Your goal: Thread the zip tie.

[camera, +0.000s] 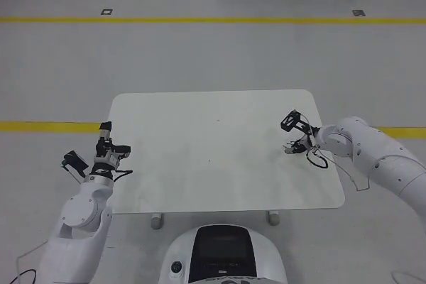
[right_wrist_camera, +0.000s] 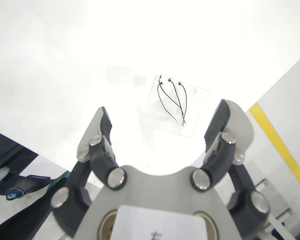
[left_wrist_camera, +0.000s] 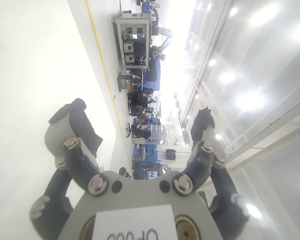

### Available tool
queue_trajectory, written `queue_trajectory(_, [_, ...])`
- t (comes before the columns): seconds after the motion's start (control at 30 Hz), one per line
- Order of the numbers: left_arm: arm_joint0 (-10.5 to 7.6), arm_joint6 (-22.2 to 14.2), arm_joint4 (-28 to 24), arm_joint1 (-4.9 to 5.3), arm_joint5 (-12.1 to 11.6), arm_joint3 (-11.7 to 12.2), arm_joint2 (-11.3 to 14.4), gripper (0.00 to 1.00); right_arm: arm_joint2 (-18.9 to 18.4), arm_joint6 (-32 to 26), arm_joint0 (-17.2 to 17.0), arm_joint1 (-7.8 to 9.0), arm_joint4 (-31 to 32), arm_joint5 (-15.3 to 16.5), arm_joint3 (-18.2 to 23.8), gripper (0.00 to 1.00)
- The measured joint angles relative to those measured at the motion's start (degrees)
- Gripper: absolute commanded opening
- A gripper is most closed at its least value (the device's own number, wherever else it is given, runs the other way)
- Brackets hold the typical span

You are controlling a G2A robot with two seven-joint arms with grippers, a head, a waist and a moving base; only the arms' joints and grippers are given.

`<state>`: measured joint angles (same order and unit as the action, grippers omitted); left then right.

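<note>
Stage: I am judging this as the very start. Nothing is being threaded yet and no tie is being held.
Zip ties: four black zip ties (right_wrist_camera: 178,102) are lying loose on a clear sheet (right_wrist_camera: 200,96) on the white table (camera: 213,156). Their small heads are pointing away from the wrist camera, and two tails are crossing. As far as I am making out, no tail is passing through a head.
Right gripper: the right gripper (right_wrist_camera: 162,116) is hanging over the table just short of the ties, fingers spread wide and carrying nothing. In the top view it is sitting right of centre in the frame, over the table's right part.
Left gripper: the left gripper (left_wrist_camera: 140,112) is pointing out toward the room with its fingers apart and nothing between them. In the top view it is sitting at the left of the frame, by the table's left edge and well apart from the ties.
Remaining: I am reckoning everything is left to do: lifting one tie, steadying its head, and feeding the tail through.
</note>
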<state>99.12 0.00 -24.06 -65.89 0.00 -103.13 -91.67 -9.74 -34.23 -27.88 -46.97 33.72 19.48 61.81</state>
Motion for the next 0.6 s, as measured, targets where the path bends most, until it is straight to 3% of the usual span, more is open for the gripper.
queue_trajectory(0.17, [0.0,0.0,0.0,0.0,0.0,0.0,0.0,1.0,-0.01,0.05,-0.03,0.0,0.05,-0.02,-0.03,1.0])
queue_trajectory(0.33, [0.0,0.0,0.0,0.0,0.0,0.0,0.0,1.0,-1.68,2.06,-1.38,-0.56,-1.01,-0.06,-4.54,1.0])
queue_trajectory(0.57, [0.0,0.0,0.0,0.0,0.0,0.0,0.0,1.0,-2.95,2.4,-2.07,-1.52,-1.07,0.0,-6.76,1.0])
queue_trajectory(0.6, [0.0,0.0,0.0,0.0,0.0,0.0,0.0,1.0,-3.05,2.4,-2.13,-1.64,-0.98,0.0,-6.97,0.96])
